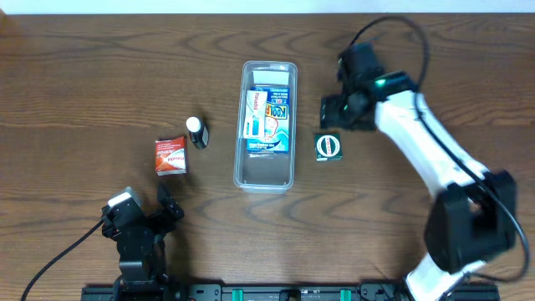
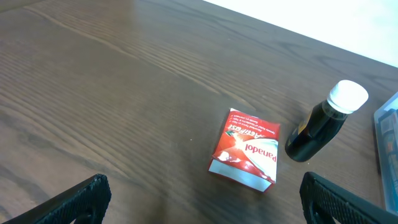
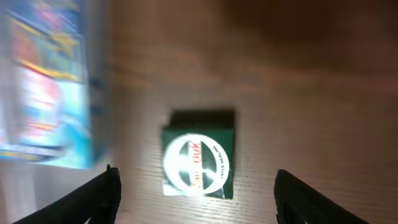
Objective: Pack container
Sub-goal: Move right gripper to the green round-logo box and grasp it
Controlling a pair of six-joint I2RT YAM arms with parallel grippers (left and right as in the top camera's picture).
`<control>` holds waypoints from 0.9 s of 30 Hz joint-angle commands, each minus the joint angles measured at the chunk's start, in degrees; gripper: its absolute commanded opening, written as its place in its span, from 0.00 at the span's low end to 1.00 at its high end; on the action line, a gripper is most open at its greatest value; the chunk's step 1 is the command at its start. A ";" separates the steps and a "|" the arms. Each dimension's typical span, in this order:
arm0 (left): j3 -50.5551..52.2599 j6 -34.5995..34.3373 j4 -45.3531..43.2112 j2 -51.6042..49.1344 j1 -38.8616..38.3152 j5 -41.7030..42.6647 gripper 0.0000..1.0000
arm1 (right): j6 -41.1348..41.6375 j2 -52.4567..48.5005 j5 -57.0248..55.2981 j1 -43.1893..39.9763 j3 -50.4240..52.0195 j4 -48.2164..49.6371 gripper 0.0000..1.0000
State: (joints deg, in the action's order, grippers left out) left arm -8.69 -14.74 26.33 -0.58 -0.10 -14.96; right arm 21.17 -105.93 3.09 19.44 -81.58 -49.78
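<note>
Left gripper (image 2: 204, 182): fingers spread wide, holding nothing, low over the wooden table (image 1: 84, 84).
- Just ahead of it: red box (image 2: 245, 149), lying flat.
- Beyond, ahead and to its right: dark bottle (image 2: 320, 124) with a white cap, beside the box but apart from it.

Right gripper (image 3: 196, 173): fingers parted, nothing grasped.
- Directly below, between the fingers: green box (image 3: 199, 155) with a white round emblem, flat on the table.
- To its left: the container (image 1: 263, 176), clear, holding a blue carton (image 1: 280, 125) and what appears to be a slim white box (image 1: 254, 113); this wrist view is blurred.
</note>
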 commanded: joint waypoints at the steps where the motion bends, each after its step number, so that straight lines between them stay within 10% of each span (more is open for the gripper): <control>1: 1.09 0.55 0.20 0.35 0.13 -0.04 0.98 | -0.02 -2.91 -1.38 1.70 2.93 1.05 0.78; 27: 1.09 0.55 0.20 0.35 0.13 -0.04 0.98 | 2.75 -7.28 -6.32 4.90 3.93 2.73 0.58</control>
State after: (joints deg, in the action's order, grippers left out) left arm -8.69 -14.74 26.33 -0.58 -0.10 -14.96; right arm 23.49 -114.17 -1.72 24.36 -76.47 -46.44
